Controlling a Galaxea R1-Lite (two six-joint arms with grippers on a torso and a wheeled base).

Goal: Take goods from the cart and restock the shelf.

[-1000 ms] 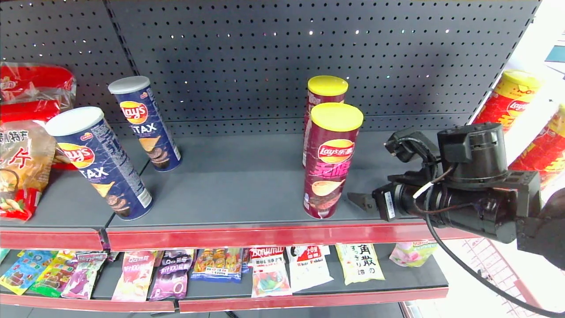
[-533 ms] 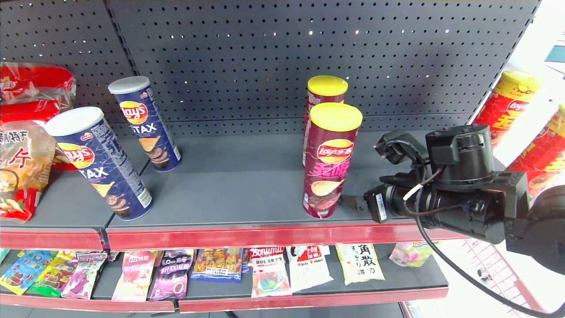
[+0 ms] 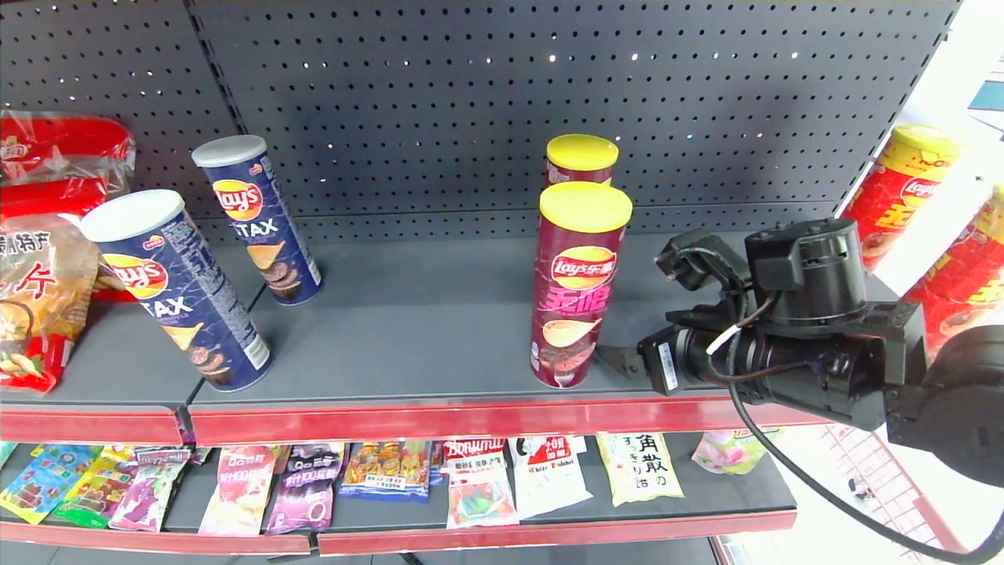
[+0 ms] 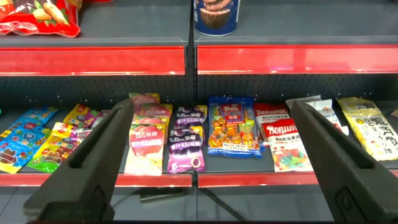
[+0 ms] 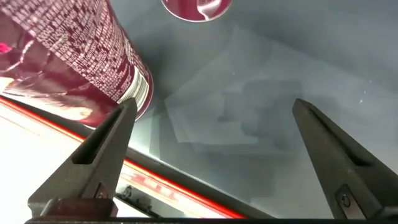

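On the shelf (image 3: 408, 337), likely the straightening step, with right gripper (image 5: 212, 106) spread wide beside the maroon can (image 3: 579, 290); next, withdraw without toppling.

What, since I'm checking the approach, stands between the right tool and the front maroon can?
Nothing visible. The open right tool is at the base of the front can, one finger close beside it. The rear can stands behind, clear of that gap.

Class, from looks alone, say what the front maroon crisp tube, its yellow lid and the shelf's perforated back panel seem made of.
Front maroon tube: probably cardboard under a glossy printed wrap, given the sheen. Yellow lid: likely matt plastic, evenly coloured with a moulded rim. Back panel: seemingly painted sheet metal, dark grey with punched holes.
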